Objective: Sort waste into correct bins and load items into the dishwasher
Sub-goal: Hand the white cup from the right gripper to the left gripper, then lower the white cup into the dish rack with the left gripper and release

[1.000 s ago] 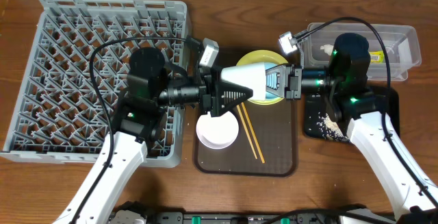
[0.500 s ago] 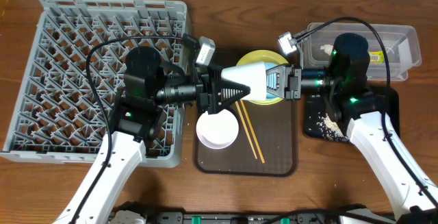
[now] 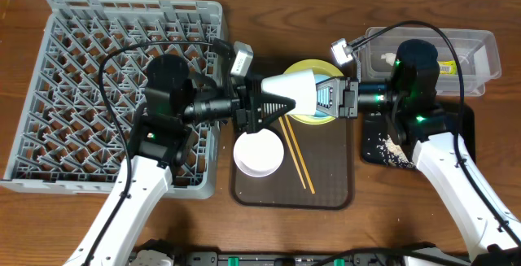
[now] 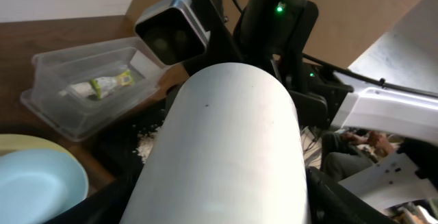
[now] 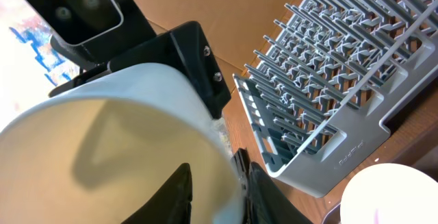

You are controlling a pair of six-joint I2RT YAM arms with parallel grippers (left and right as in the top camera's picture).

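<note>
A small white cup [image 3: 293,95] lies on its side in the air over the yellow plate [image 3: 303,71] and light-blue bowl [image 3: 324,116]. My left gripper [image 3: 273,103] is shut on its body; in the left wrist view the cup [image 4: 226,148] fills the space between the left gripper's [image 4: 219,210] black fingers. My right gripper [image 3: 324,97] straddles the cup's rim [image 5: 102,148], one finger inside and one outside, standing off the thin wall; the right gripper [image 5: 219,196] is slightly open. The white bowl [image 3: 259,154] and chopsticks [image 3: 297,156] lie on the brown tray [image 3: 334,185].
The grey dish rack [image 3: 81,79] fills the left side. At the far right stands the clear tub [image 3: 480,42] holding the wrapper [image 3: 452,67]. The black tray [image 3: 370,128] below it carries rice scraps [image 3: 395,148].
My right gripper's fingers have parted from the cup's rim. My left gripper has drawn the cup a little to the left.
</note>
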